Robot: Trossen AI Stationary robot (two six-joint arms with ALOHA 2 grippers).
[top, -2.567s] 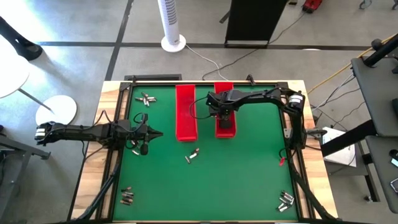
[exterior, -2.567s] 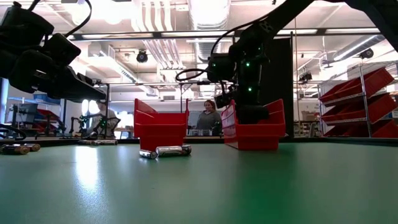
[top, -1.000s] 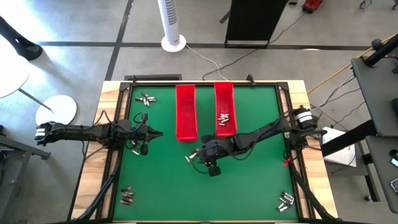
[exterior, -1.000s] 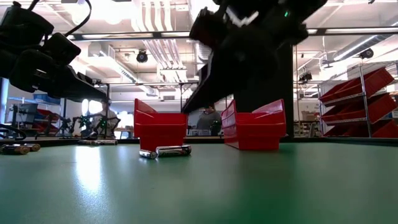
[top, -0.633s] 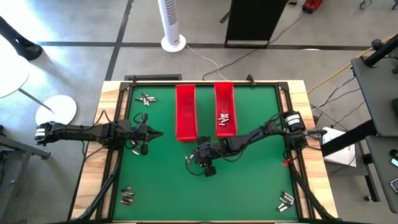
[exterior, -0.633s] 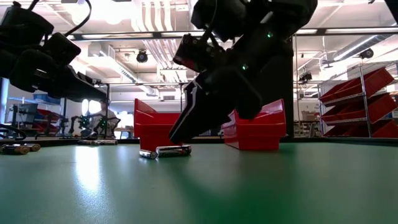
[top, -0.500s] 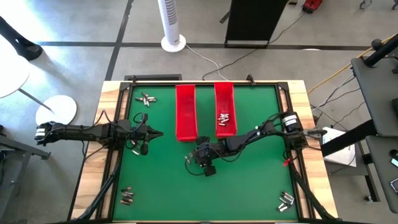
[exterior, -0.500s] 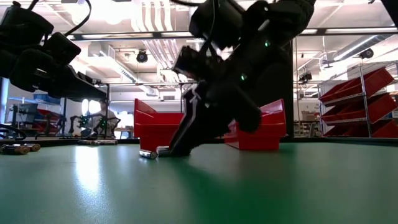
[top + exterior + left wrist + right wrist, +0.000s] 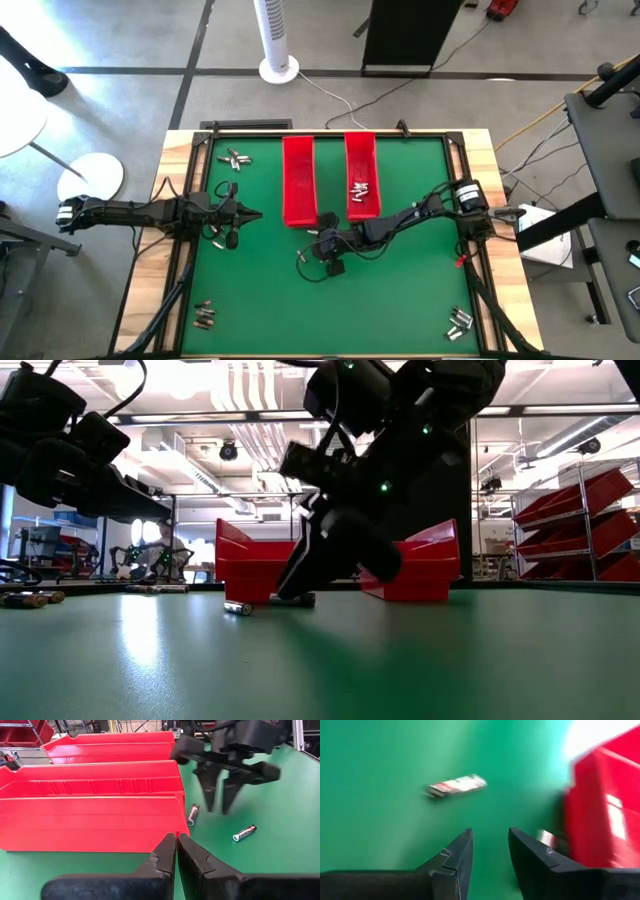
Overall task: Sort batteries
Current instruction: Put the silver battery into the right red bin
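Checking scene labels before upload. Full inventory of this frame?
Long red plastic trays: two, red, side by side at the table's far middle; left one, right one.
Small silvery cylindrical batteries in the right tray: a few.
Loose batteries mid-table: two, near the left tray's end by the right claw.
Battery clusters: far-left, near-left, near-right corners.
Green table mat: one.
White tower fan: one, on the floor beyond the table.
Person: one, in the room behind.
Left claw: shut, holding nothing, parked at the left edge.
Right claw: open, low over the loose batteries.
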